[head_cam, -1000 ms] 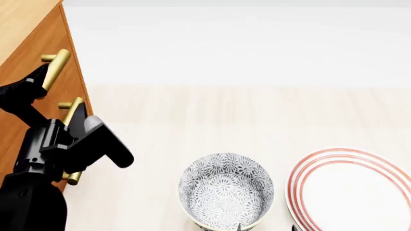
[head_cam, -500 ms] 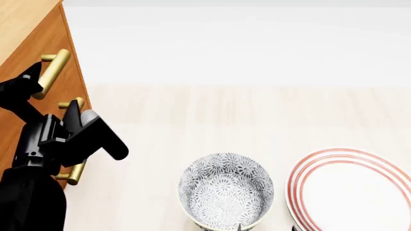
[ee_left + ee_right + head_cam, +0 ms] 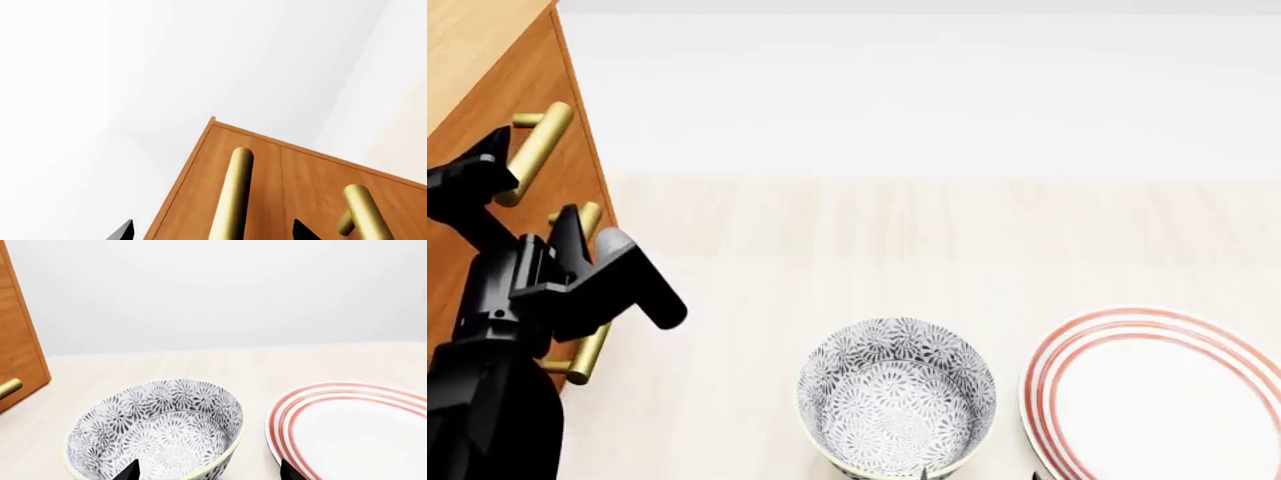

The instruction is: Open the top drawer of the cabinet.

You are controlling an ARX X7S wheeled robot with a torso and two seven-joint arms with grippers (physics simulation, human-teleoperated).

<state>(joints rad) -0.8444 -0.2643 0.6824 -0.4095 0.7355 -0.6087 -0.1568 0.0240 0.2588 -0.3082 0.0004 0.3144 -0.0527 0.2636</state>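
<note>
Since a second ago the left gripper (image 3: 521, 190) has crept up the cabinet (image 3: 507, 110) front at far left, jaws spread astride the top drawer's handle (image 3: 537, 150), seemingly poised to clamp.

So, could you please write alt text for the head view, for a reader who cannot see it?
The black left pincer reaches toward the cabinet at the view's left, its fingers spread around the brass handle of the top drawer, which looks shut. On the pale wooden surface nearer the camera stand a patterned bowl and a red-ringed white plate.
</note>
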